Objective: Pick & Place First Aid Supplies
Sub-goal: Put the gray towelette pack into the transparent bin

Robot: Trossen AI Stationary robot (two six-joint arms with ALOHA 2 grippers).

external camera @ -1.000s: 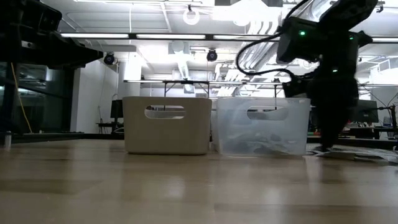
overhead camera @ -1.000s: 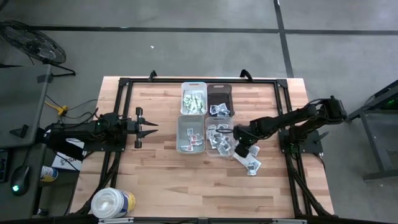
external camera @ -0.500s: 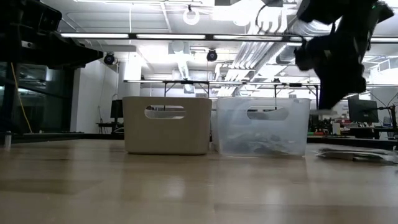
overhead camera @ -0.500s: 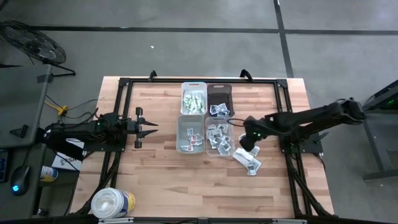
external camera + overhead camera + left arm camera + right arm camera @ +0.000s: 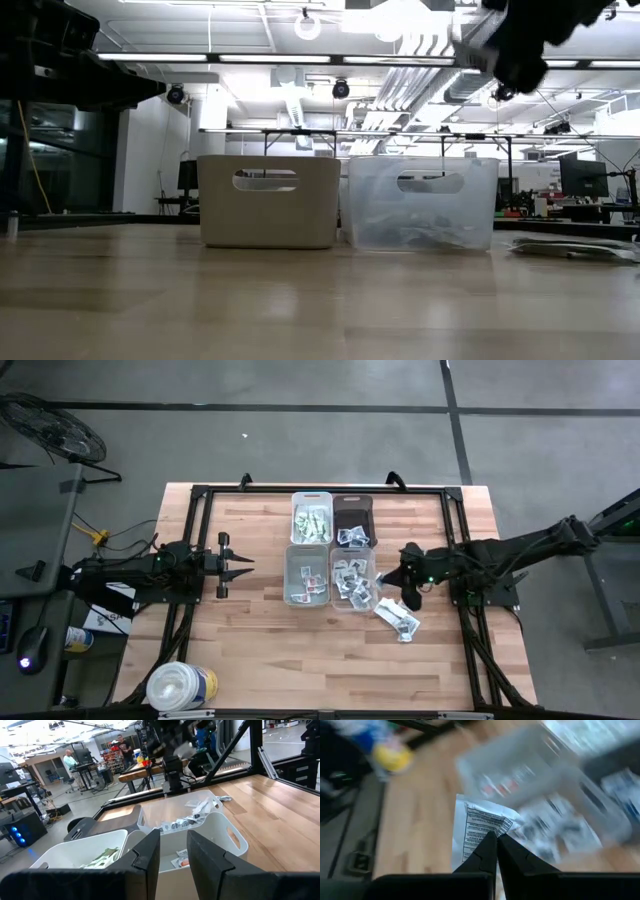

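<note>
Right gripper point(image 5: 404, 573) jaws pinched shut on one white packet point(image 5: 479, 831), raised just beside the clear bin point(image 5: 352, 579), bin toward left arm; left gripper point(image 5: 240, 564) idle, jaws part-open, empty.

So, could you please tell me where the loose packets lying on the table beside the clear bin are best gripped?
Pinch the top of the loose packets by its edge away from the clear bin, coming straight down. They lie flat and overlapping on the table, so a sideways approach likely finds nothing to pinch, and the bin crowds the other side.
</note>
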